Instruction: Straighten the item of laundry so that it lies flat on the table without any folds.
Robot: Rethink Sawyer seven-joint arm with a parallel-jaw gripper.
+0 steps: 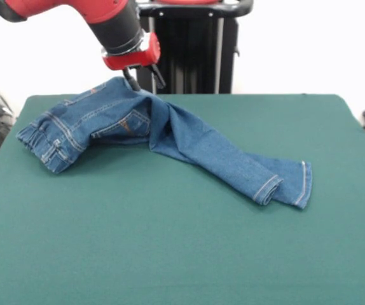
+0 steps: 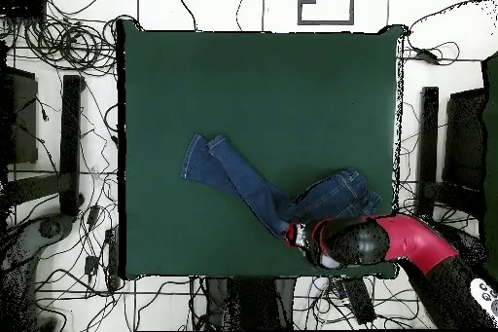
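Tool (image 1: 143, 79) on my red-and-black arm is down at the bunched seat of the jeans (image 1: 170, 136), touching the denim — whether it's spread or pinching cloth I can't tell. Jeans lie on the dark green surface (image 1: 170, 254), crumpled. Waist and pocket end heaped to one side of my tool, legs stretched away together, hems doubled over at the ends.

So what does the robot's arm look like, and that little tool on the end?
The arm is thick and round, bright red with a black section near the end, ringed by a thin silvery band. Below that sits a red block, and the tool sticks out of it as thin black prongs. From overhead the arm shows red with a black rounded part.
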